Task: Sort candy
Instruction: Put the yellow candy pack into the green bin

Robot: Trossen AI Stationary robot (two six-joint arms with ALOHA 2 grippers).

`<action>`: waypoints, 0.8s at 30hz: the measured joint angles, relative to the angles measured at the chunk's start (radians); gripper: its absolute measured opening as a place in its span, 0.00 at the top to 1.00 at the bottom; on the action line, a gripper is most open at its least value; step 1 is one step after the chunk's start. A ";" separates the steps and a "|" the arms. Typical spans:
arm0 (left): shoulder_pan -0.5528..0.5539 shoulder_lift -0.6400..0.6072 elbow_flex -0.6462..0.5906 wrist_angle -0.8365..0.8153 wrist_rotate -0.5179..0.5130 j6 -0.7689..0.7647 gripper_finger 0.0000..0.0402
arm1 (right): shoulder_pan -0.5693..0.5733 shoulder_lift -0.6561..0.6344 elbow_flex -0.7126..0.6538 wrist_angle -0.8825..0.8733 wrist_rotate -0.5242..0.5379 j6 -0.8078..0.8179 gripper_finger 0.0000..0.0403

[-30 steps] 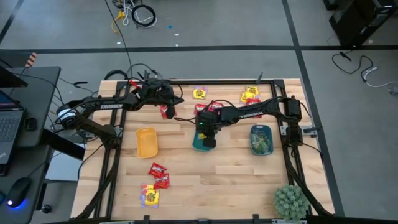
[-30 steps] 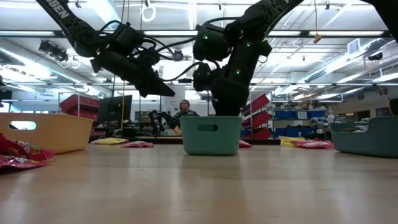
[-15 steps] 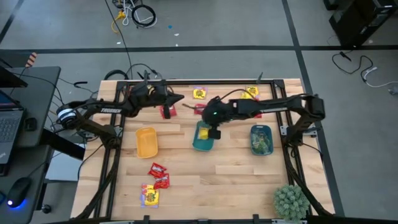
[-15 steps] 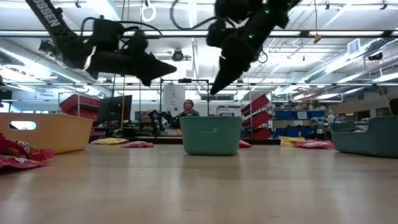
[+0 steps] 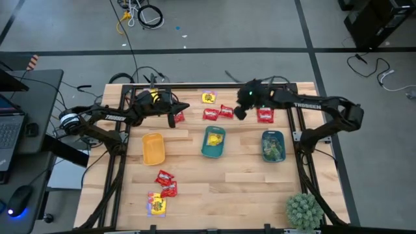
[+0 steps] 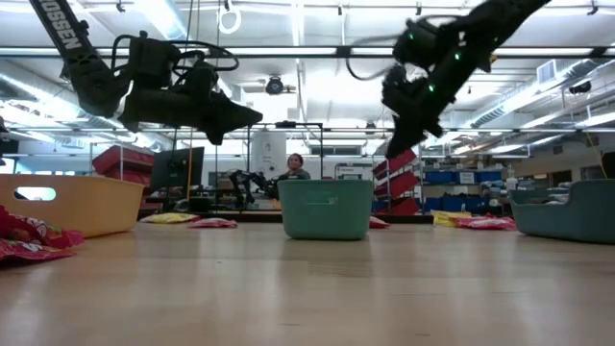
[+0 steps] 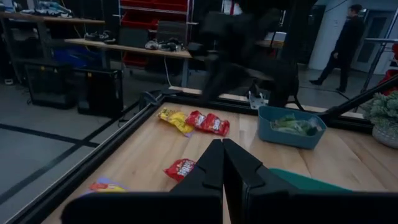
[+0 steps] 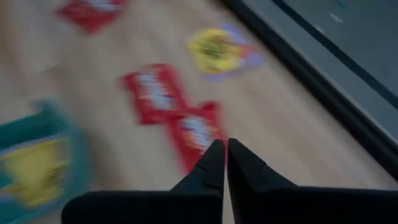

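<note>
**Both Grippers Pinched Empty Above the Far Candy**

While my two arms hang over the far half of the table, neither one carries anything. My left gripper (image 5: 184, 106) sits at about ten o'clock from the table's centre, fingers pressed together with nothing between them, its tip pointing toward three o'clock. A red packet (image 5: 178, 117) lies just beside that tip, its long axis running roughly twelve to six.

My right gripper (image 5: 239, 114) is at about one o'clock from centre, jaws likewise pinched together and empty. Two red packets (image 5: 219, 113) lie side by side just at its nine o'clock, forming a row that runs nine to three. In my right wrist view the same pair (image 8: 177, 118) sits past my fingertips, with a yellow packet (image 8: 217, 48) beyond them. That yellow one (image 5: 208, 98) lies near the far rail at twelve o'clock. Another red packet (image 5: 265, 116) rests at the gripper's three o'clock.

One yellow packet (image 5: 214, 138) lies inside the middle teal tray (image 5: 212, 153), whose long axis runs twelve to six. The yellow-orange tray (image 5: 153, 149) sits at nine o'clock; the other teal tray (image 5: 273, 145), at three o'clock, holds greenish packets.

Toward seven o'clock, two red packets (image 5: 165, 183) lie tilted, with a yellow-and-purple one (image 5: 156, 205) just nearer the edge.
</note>
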 joint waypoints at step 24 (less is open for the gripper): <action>0.000 0.000 0.000 -0.061 -0.001 0.052 1.00 | -0.356 0.167 0.013 -0.118 -0.037 -0.190 0.45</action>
